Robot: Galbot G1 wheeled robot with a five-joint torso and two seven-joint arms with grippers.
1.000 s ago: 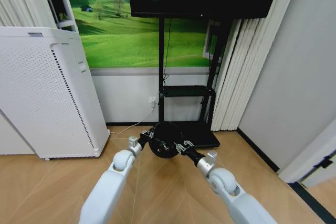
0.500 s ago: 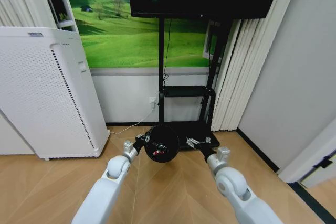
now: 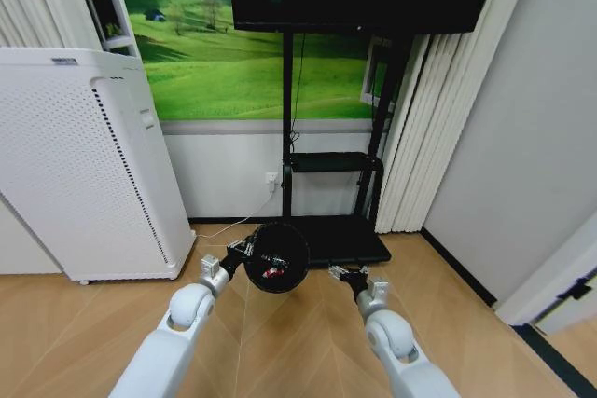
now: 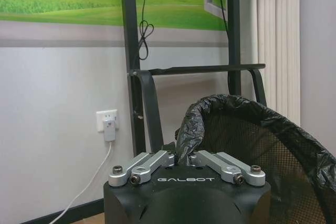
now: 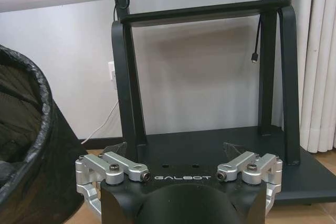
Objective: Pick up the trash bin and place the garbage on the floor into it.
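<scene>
The trash bin [image 3: 277, 256], round, black and mesh-walled with a black liner folded over its rim, hangs above the wooden floor with its mouth tipped toward me. My left gripper [image 3: 239, 251] is shut on its near-left rim. The left wrist view shows the pinched liner edge between the fingers of the left gripper [image 4: 181, 155] and the bin's mesh inside [image 4: 252, 150]. A small red piece of garbage [image 3: 270, 273] lies inside the bin. My right gripper [image 3: 342, 273] stands open and apart, to the bin's right. In the right wrist view the right gripper [image 5: 176, 150] holds nothing, with the bin [image 5: 23, 145] beside it.
A black TV stand [image 3: 336, 235] with a low base plate stands right behind the bin. A tall white air purifier [image 3: 84, 165] is at the left, curtains [image 3: 420, 128] at the right. A wall socket [image 3: 271, 177] with a white cable sits low on the wall.
The right gripper has come off the bin and drawn back to the right. The left arm has carried the bin leftward and tipped its mouth more toward me.
</scene>
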